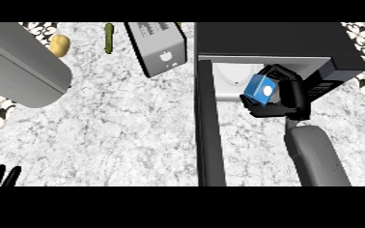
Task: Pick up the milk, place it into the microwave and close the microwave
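You are at the placing step: your right hand (285, 99) is curled round the milk (260, 88), a small blue carton, and holds it at the mouth of the microwave (278, 41), just in front of the pale cavity. To do this well, carry the carton further in over the white turntable plate (231, 75) before you let go, so it sits well inside and clear of the sill. Keep it as upright as you can; it looks tilted toward the opening, though the fingers hide much of it and I cannot be sure. Open the fingers only once its base is down.

Mind the door (206, 125), which stands open toward you, just left of your forearm; draw the hand straight back out so you do not knock it early, then swing it shut.

Your right forearm comes up from the lower edge, wrist bent inward toward the cavity. Your left hand (10, 175) rests at the lower left edge of the worktop (114, 125), fingers straight and holding nothing.
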Controlling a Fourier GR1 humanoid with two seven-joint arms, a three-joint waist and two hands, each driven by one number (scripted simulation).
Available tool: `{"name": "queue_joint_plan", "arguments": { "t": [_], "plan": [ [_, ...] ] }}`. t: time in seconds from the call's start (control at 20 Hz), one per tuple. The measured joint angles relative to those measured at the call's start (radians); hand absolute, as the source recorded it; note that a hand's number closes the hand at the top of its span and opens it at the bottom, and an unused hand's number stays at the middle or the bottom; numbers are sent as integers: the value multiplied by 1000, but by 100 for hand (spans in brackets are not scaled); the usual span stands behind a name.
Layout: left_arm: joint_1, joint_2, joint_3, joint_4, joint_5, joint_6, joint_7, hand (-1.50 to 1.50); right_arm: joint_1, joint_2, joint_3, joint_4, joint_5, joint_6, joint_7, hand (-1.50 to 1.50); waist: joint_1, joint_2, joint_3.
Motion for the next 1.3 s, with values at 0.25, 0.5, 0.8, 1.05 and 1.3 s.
{"name": "queue_joint_plan", "arguments": {
  "t": [0.25, 0.5, 0.8, 1.05, 1.3],
  "plan": [
    [-13, 22, 40, 14, 35, -26, 6, -150, -64, -13, -46, 113, -12, 2, -110, 150, -18, -20, 6],
    [-59, 28, 39, 36, 39, -24, 20, -150, -82, -4, -54, 156, -7, -37, -164, 150, -19, -27, 7],
    [-80, 32, 27, 48, 36, -39, 19, -150, -74, 0, -63, 170, 13, -121, -244, 150, 2, -27, 10],
    [-112, 36, 12, 56, 26, -42, 24, -150, -59, -3, -64, 162, 33, -198, -297, 150, 22, -22, 14],
    [-136, 40, 4, 57, 13, -37, 34, -150, -40, 6, -86, 141, 17, -260, -343, 150, 46, -18, 17]
  ]
}}
